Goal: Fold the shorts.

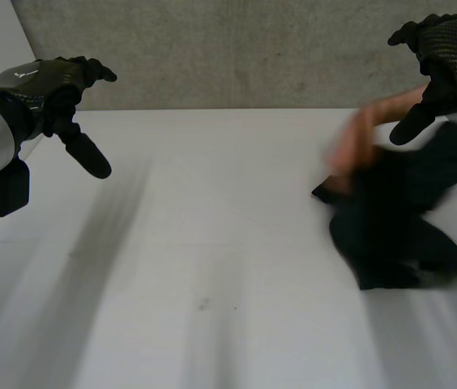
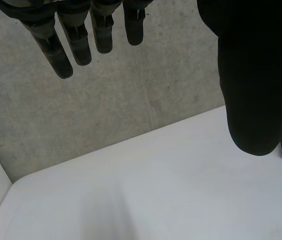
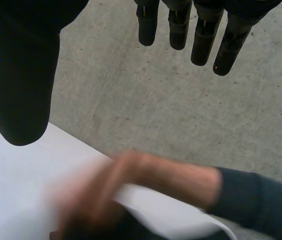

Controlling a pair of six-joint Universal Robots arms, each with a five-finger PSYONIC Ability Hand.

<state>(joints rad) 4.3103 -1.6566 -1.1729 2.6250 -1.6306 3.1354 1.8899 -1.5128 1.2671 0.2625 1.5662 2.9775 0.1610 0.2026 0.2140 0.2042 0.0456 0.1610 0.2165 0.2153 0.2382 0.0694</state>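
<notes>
Head view: shorts [image 1: 390, 235] lie diagonally by a person's hand [image 1: 347, 159]; left hand [image 1: 50, 87], right hand [image 1: 449, 50] fingers straight.

The white table [image 1: 212, 259] bore black shorts [image 1: 395, 231], which lay crumpled in a heap on its right side, nearer the far edge than the near.

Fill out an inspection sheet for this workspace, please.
Surface: white table, with the shorts on its right part.
Job's things: black shorts, crumpled in a heap, not folded.
Clutter: nothing seen.
Robot hands: left robot hand open, hovering over the table's left; right robot hand open, hovering above the shorts.
Cables: nothing seen.
Surroundings: a person's hand, blurred, at the shorts' edge; grey concrete beyond the table.
</notes>
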